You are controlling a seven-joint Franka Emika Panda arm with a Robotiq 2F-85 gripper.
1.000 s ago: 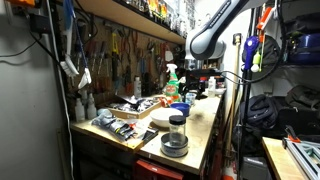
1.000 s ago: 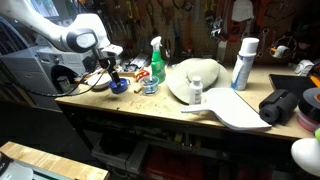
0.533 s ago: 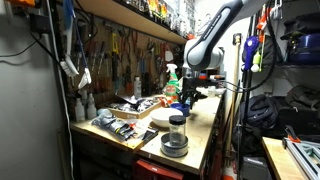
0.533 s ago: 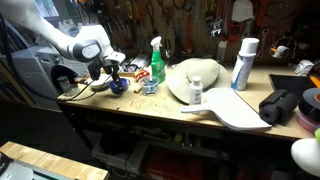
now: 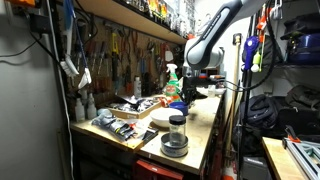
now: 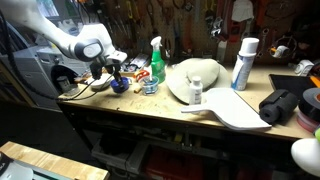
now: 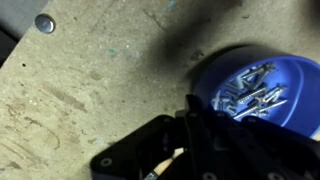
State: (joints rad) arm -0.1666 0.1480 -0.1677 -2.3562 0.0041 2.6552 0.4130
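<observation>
Gripper: the gripper (image 6: pixel 113 76) hung low over the far-left end of the bench (image 6: pixel 150 106), just above and beside a blue bowl (image 6: pixel 118 88).
Jaws: nearly shut; could not tell whether they held anything. In the wrist view only dark parts of the gripper filled the bottom edge, w/ a thin pale piece there that was too unclear to name.
Bowl: in the wrist view the bowl (image 7: pixel 290 105) sat at the right, w/ small metal bits (image 7: pixel 250 90) in it, prob. screws. It looked very near the gripper; contact could not be told.
Arm: the arm (image 5: pixel 205 40) came down from above, bent at the elbow, in both exterior views.
Near things: a spray bottle (image 6: pixel 157 62) stood just right of the bowl. Further right lay a wide pale hat (image 6: pixel 205 72), a small white bottle (image 6: pixel 196 94) in front of it, and a white can (image 6: pixel 243 63).
Near end: a jar (image 5: pixel 176 131) w/ dark lid and a tray of tools (image 5: pixel 120 125).
Surface: worn pale wood, scratched and stained, w/ one small metal disc (image 7: pixel 44 22) lying on it.
Room: a crowded workshop, w/ hand tools hung on the wall (image 5: pixel 130 55) behind the bench and a shelf above; dim light.
</observation>
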